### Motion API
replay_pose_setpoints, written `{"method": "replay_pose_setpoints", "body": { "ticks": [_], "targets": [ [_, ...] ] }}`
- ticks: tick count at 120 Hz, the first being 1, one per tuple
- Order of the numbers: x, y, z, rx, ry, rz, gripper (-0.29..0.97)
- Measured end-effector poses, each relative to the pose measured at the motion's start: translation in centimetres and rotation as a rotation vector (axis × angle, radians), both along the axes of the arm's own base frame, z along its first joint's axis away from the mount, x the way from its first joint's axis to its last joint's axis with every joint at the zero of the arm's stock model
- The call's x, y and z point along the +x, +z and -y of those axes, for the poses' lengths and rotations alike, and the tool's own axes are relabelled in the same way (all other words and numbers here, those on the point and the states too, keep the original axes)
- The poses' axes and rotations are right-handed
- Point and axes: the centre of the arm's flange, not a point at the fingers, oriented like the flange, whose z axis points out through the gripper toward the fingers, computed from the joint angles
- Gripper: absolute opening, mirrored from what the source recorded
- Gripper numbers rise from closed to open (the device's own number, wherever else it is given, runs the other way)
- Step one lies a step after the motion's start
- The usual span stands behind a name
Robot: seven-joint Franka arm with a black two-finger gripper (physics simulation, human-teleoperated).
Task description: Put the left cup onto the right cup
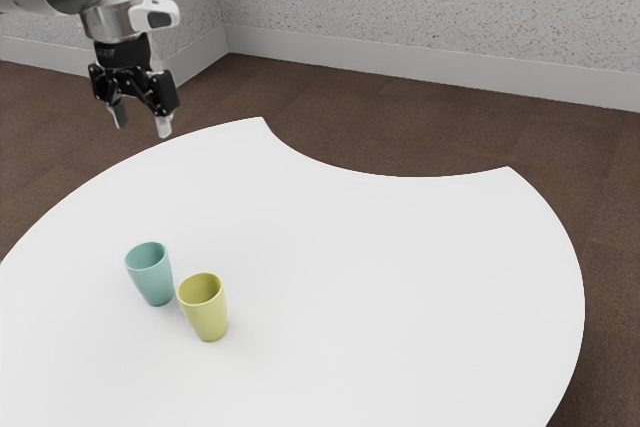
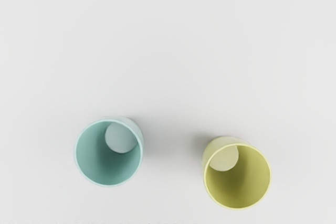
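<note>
Exterior view: raised, side-on, angled down over the whole bench (image 1: 400, 267) from well back. Wrist view: looks straight down, nearer in. Shared: teal cup (image 1: 150, 273), yellow-green cup (image 1: 202, 305), and the bench top around them.

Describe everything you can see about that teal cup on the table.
The teal cup is a plain, handleless tumbler, matte and smooth like plastic, narrowing slightly toward its base. It stands upright, mouth open and empty, on the white table. A yellow-green cup stands close beside it, toward the exterior view's right, with a gap between them. Nothing else touches it; the gripper hangs open, well clear of it.
</note>
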Motion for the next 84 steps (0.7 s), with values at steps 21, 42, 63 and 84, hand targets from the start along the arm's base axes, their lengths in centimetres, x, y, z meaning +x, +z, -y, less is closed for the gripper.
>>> {"method": "replay_pose_setpoints", "body": {
  "ticks": [21, 42, 63, 84],
  "targets": [
    [-0.2, -2.3, -0.7, 0.001, 0.011, 0.003, 0.66],
    [-0.1, -3.8, -0.8, 0.002, 0.012, 0.015, 0.66],
    [0.0, -5.5, -0.4, 0.003, 0.005, 0.019, 0.66],
    [-0.1, -7.0, -0.6, 0.003, 0.009, 0.019, 0.66]
  ]
}}
